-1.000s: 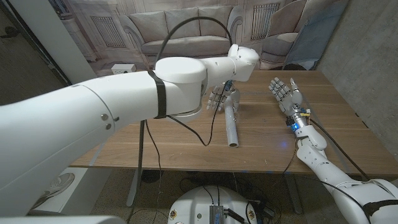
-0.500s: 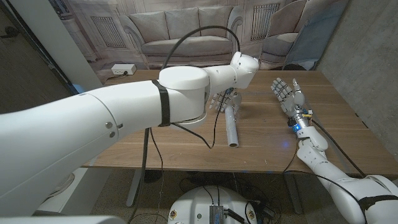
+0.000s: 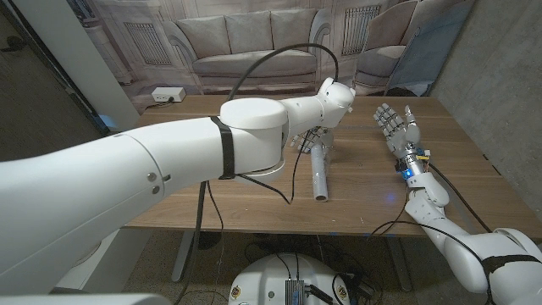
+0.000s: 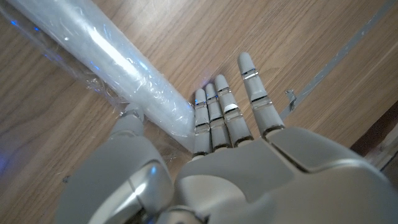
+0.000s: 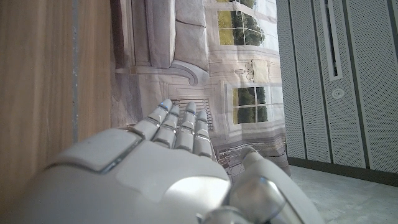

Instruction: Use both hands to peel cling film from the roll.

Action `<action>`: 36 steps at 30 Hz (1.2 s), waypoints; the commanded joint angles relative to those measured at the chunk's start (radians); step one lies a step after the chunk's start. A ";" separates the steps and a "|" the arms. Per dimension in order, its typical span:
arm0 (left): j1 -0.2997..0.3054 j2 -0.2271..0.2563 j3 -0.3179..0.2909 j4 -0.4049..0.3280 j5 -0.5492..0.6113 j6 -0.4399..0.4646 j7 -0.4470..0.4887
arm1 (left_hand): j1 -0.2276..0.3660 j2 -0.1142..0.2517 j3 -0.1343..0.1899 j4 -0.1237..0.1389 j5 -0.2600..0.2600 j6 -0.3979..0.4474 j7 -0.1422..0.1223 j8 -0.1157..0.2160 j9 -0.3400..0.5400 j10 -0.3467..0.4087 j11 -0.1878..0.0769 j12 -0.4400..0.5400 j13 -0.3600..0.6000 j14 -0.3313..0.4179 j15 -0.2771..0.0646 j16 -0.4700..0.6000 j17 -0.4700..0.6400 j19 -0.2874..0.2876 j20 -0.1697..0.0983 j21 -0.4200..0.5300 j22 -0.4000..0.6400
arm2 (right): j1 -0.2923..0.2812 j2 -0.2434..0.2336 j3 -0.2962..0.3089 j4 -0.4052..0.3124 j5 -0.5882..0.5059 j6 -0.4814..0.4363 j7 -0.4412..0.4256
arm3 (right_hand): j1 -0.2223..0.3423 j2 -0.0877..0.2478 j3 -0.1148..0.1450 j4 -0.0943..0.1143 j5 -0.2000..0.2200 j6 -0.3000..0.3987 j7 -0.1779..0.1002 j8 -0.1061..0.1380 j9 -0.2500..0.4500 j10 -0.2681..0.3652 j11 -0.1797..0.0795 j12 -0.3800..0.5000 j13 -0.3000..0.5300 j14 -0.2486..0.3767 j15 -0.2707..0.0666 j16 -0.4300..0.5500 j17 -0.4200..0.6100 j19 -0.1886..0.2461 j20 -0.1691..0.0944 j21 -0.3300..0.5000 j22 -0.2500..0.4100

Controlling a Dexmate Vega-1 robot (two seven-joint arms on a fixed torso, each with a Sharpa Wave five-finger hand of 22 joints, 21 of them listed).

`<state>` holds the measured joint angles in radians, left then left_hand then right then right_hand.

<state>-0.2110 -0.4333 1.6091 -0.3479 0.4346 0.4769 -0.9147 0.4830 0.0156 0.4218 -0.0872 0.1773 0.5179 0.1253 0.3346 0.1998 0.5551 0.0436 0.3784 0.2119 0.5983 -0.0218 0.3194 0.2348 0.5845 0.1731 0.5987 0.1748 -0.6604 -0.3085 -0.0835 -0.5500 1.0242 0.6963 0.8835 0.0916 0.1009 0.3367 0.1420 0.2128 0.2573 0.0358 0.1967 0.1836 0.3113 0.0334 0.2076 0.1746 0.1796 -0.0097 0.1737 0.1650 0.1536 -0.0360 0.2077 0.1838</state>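
Desk: one, wooden, brown plank top; carries the roll and has both hands over it.
Socket box: one, white, at the far left edge of the desk, well apart from the roll.
Left arm: one, white, with a black band around it; reaches across the desk from the near left to the roll's far end.
Cable: one, black, arching over the left arm and hanging down in front of the desk.
Left hand: one; in the left wrist view the fingers are stretched out close together beside the roll's end, thumb on the crumpled film beside it. Whether it grips the film I cannot tell.
Roll: one, cling film, pale and shiny; lies on the desk near its middle, lengthwise from far to near, open tube end toward the near edge.
Loose film: one crinkled flap, clear, spread on the wood beside the roll by the left thumb.
Right hand: one; raised over the right part of the desk, fingers straight and apart, holding nothing, well apart from the roll.
Backdrop: one, printed sofa and windows, behind the desk.
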 commanded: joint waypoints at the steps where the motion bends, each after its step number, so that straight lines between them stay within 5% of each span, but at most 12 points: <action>1: 0.030 -0.020 0.005 -0.016 0.024 0.022 0.077 | -0.014 0.043 0.020 0.023 0.005 0.068 -0.010 0.016 0.002 0.068 -0.019 0.022 0.003 0.057 -0.014 0.024 0.009 0.033 -0.016 0.001 0.005 | 0.066 0.016 0.035 0.138 0.006 0.005 0.069 | -0.009 0.032 0.009 0.000 -0.004 0.016 -0.001 0.005 0.005 0.012 0.001 0.008 0.005 0.014 0.003 0.008 0.002 0.014 -0.006 0.007 0.003; 9: 0.040 -0.012 -0.026 -0.002 -0.018 0.016 0.147 | 0.010 0.055 0.044 0.011 0.008 0.056 -0.034 -0.003 -0.001 0.075 -0.040 0.017 0.001 0.076 -0.037 0.023 0.007 0.050 -0.030 -0.002 0.004 | 0.090 0.016 0.048 0.165 -0.010 -0.005 0.068 | -0.010 0.032 0.010 -0.001 -0.004 0.019 -0.002 0.005 0.005 0.019 0.001 0.009 0.005 0.023 0.004 0.009 0.002 0.019 -0.006 0.008 0.003; 18: 0.063 0.029 -0.082 -0.007 -0.133 -0.022 0.377 | 0.042 0.067 0.078 -0.008 0.011 0.119 -0.060 0.009 -0.002 0.125 -0.075 0.027 0.000 0.134 -0.070 0.034 0.005 0.071 -0.050 -0.006 0.005 | 0.111 0.021 0.048 0.178 -0.040 -0.022 0.053 | -0.010 0.033 0.011 -0.001 -0.004 0.022 -0.004 0.005 0.005 0.023 -0.001 0.009 0.005 0.026 0.004 0.008 0.002 0.021 -0.005 0.008 0.003; 23: 0.073 0.044 -0.112 0.021 -0.253 -0.053 0.466 | 0.091 0.069 0.111 -0.040 0.014 0.157 -0.080 0.019 -0.002 0.149 -0.096 0.029 -0.001 0.156 -0.093 0.031 0.002 0.082 -0.062 -0.007 0.006 | 0.117 0.023 0.049 0.176 -0.051 -0.019 0.046 | -0.010 0.033 0.012 -0.001 -0.004 0.023 -0.004 0.005 0.005 0.024 0.001 0.009 0.005 0.028 0.004 0.008 0.002 0.022 -0.006 0.008 0.003; 26: 0.090 0.058 -0.162 0.021 -0.287 -0.078 0.545 | 0.120 0.082 0.130 -0.048 0.013 0.269 -0.096 0.057 0.000 0.234 -0.119 0.063 0.016 0.227 -0.108 0.065 0.027 0.096 -0.083 -0.010 0.008 | 0.122 0.025 0.048 0.179 -0.058 -0.022 0.040 | -0.010 0.033 0.012 -0.001 -0.004 0.025 -0.004 0.005 0.005 0.025 0.001 0.009 0.005 0.030 0.004 0.008 0.002 0.023 -0.006 0.008 0.003; 30: 0.079 0.051 -0.124 0.021 -0.249 -0.118 0.586 | 0.192 0.120 0.128 -0.064 0.016 0.421 -0.109 0.098 -0.001 0.329 -0.149 0.120 0.049 0.288 -0.147 0.158 0.128 0.097 -0.095 -0.013 0.014 | 0.131 0.027 0.047 0.188 -0.067 -0.038 0.028 | -0.011 0.033 0.013 -0.001 -0.005 0.025 -0.004 0.005 0.005 0.026 0.001 0.009 0.005 0.031 0.004 0.008 0.002 0.023 -0.006 0.008 0.003; 36: 0.073 0.056 -0.129 0.021 -0.257 -0.172 0.646 | 0.292 0.156 0.140 -0.078 0.017 0.533 -0.121 0.125 0.011 0.352 -0.150 0.162 0.090 0.287 -0.172 0.229 0.232 0.062 -0.119 -0.014 0.024 | 0.143 0.030 0.051 0.195 -0.082 -0.053 0.015 | -0.011 0.033 0.013 -0.001 -0.005 0.027 -0.005 0.004 0.006 0.029 0.003 0.009 0.005 0.034 0.005 0.008 0.002 0.027 -0.005 0.009 0.003</action>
<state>-0.1367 -0.3891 1.4898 -0.3314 0.2072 0.3852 -0.4044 0.5757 -0.0116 0.5517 -0.1658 0.1866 1.0032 0.0288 0.4493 0.2001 0.8489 -0.0631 0.5265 0.2874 0.8815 -0.1161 0.5274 0.4366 0.6545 0.0614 0.5841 0.1934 -0.5402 -0.2839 -0.0373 -0.3671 0.9687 0.6643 0.9206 0.0915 0.1009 0.3440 0.1434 0.2128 0.2751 0.0285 0.1966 0.1835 0.3328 0.0370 0.2076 0.1746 0.2041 -0.0020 0.1776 0.1650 0.1710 -0.0394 0.2076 0.1838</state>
